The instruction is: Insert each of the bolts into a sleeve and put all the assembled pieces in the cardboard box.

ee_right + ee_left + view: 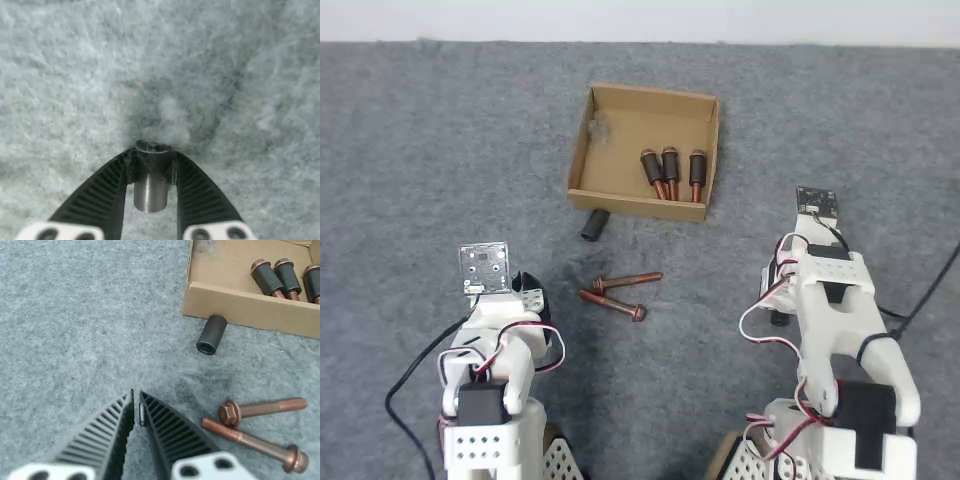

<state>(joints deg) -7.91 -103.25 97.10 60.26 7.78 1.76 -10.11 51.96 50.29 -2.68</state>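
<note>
Three assembled pieces [671, 172] lie in the cardboard box [620, 102], seen again as assembled pieces [272, 279] in the box [235, 302] from the left wrist. A loose black sleeve [594, 225] [211, 334] lies just outside the box's near wall. Two copper bolts [627, 282] [613, 303] rest on the carpet between the arms, one bolt [262, 409] above the other bolt [255, 444]. My left gripper [136, 397] [530, 296] is shut with nothing in it, to the left of the bolts. My right gripper [151, 156] [778, 316] is shut on another sleeve [151, 182], low over the carpet at the right.
Grey carpet [440, 150] covers the whole table. A small crumpled clear scrap [598, 125] sits in the box's far left corner. Cables [920, 300] trail from both arms.
</note>
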